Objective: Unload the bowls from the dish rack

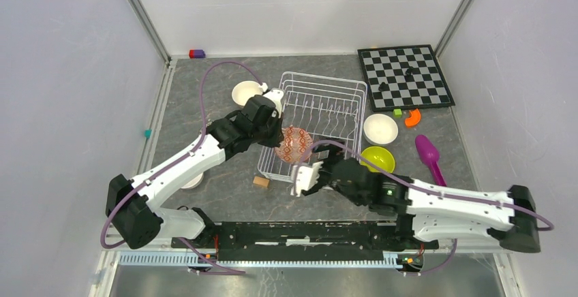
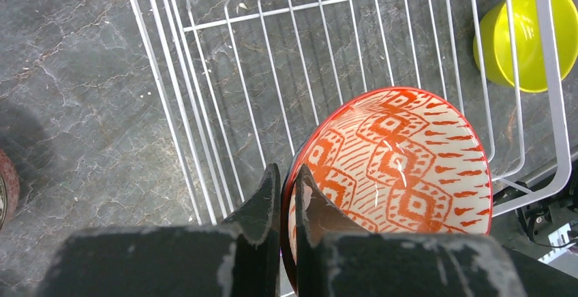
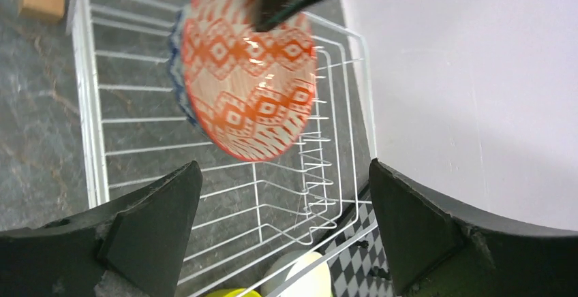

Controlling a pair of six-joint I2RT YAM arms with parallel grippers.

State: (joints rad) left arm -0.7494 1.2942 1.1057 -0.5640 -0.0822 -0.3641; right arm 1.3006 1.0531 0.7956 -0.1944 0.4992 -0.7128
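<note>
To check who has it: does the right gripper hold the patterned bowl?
No, the right gripper is open and empty; the left gripper pinches the patterned bowl by its rim.

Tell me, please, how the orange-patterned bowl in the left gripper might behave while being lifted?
The orange-patterned bowl looks glazed and rigid, so probably slippery and chip-prone against the dish rack wires. The left gripper pinches only one rim edge, so it may pivot or swing.

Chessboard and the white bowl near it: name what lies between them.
A small green cube with an orange curved piece beside it, in the top external view.
</note>
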